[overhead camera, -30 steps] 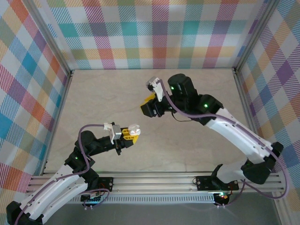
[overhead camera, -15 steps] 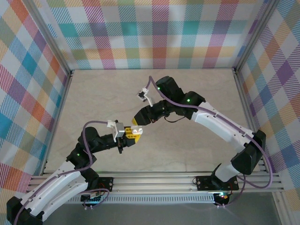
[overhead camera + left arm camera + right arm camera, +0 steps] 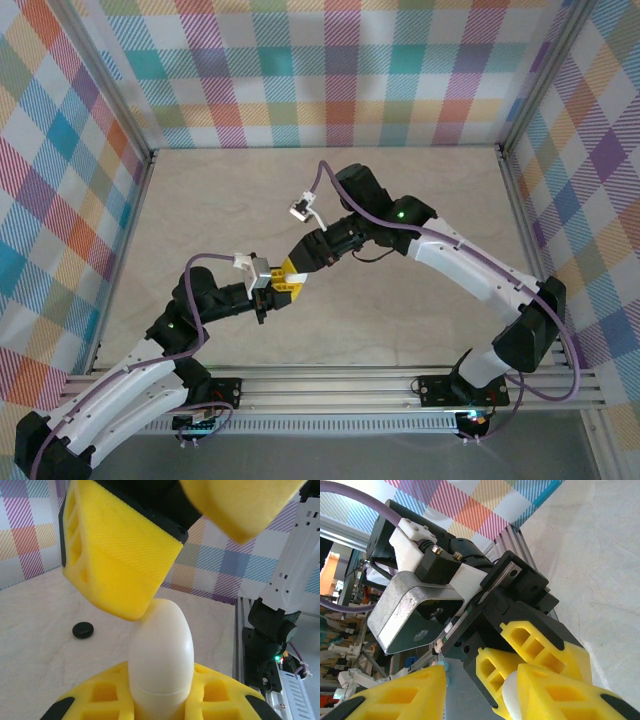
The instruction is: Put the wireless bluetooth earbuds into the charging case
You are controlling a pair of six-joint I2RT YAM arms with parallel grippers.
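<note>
My left gripper (image 3: 281, 286) is shut on a white egg-shaped charging case (image 3: 160, 655), which is closed and stands up from between its yellow fingers (image 3: 220, 695). My right gripper (image 3: 297, 266) has come in over the case's tip with its jaws open. One of its yellow fingers (image 3: 120, 565) touches the tip on the left, while the other (image 3: 240, 505) stays well off to the upper right. In the right wrist view the case (image 3: 512, 697) shows beside the right finger, and the other finger (image 3: 395, 695) is far from it. The earbuds are out of view.
A small black rounded object (image 3: 83, 630) lies on the pale table (image 3: 420, 320) behind the case. Plaid walls (image 3: 330, 70) close in three sides. An aluminium rail (image 3: 330, 385) with the arm bases runs along the near edge.
The right arm swung down and left until its jaws straddle the case tip. The left gripper carried the case slightly toward it. The right jaws have narrowed a little.
</note>
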